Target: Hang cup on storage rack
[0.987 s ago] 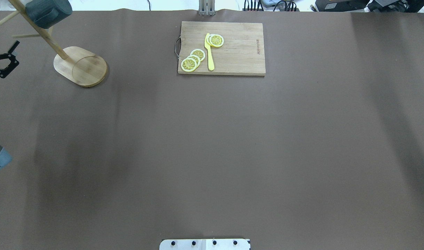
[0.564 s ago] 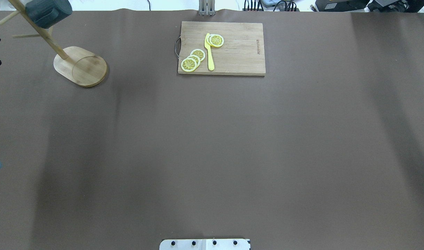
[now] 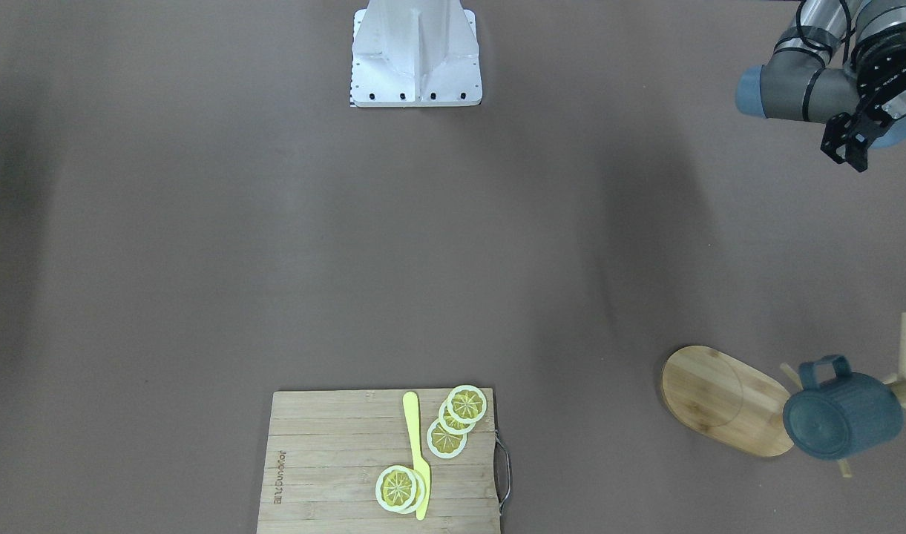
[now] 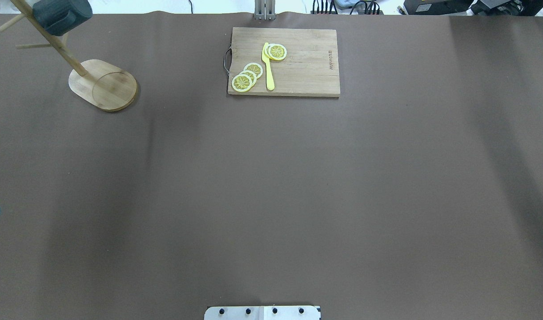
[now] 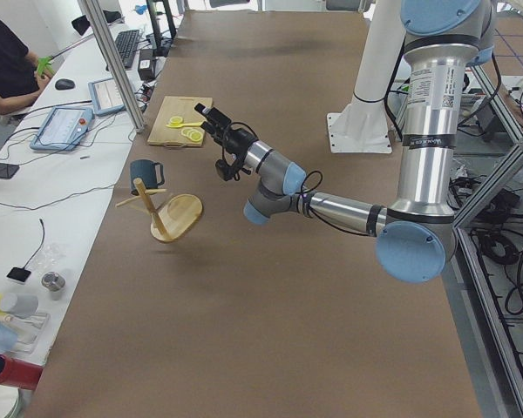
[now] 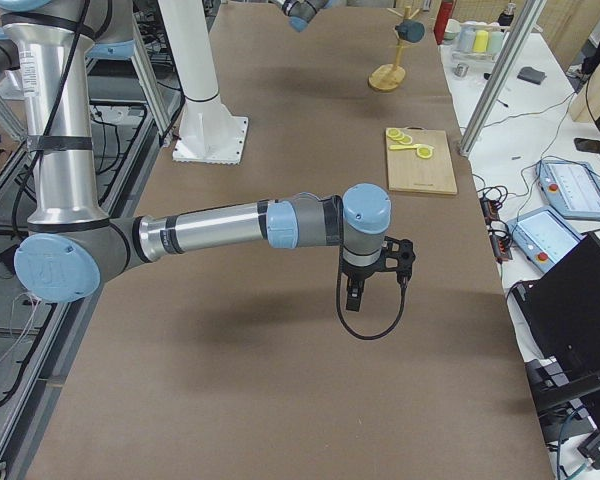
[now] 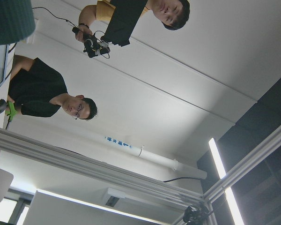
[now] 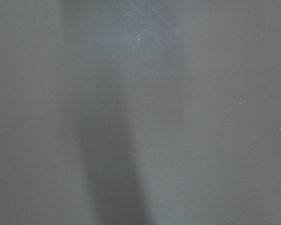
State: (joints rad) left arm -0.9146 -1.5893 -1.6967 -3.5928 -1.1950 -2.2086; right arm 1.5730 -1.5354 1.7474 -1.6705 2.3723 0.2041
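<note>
Brown table covering point(image 4: 271, 186) fills the overhead view. Nearest the robot, the right gripper point(image 6: 352, 294) points down over bare table; whether its jaws are parted cannot be told. Farther out, toward 10 o'clock, the left gripper point(image 3: 846, 152) hovers released and empty. Beyond it, the cup point(image 4: 61, 15) hangs high on a peg of the storage rack point(image 4: 109, 86). At 12 o'clock lies a cutting board point(image 4: 302, 66).

Storage rack point(image 4: 106, 86), cutting board point(image 4: 304, 66) well apart — bare table point(image 4: 271, 186) between.
</note>
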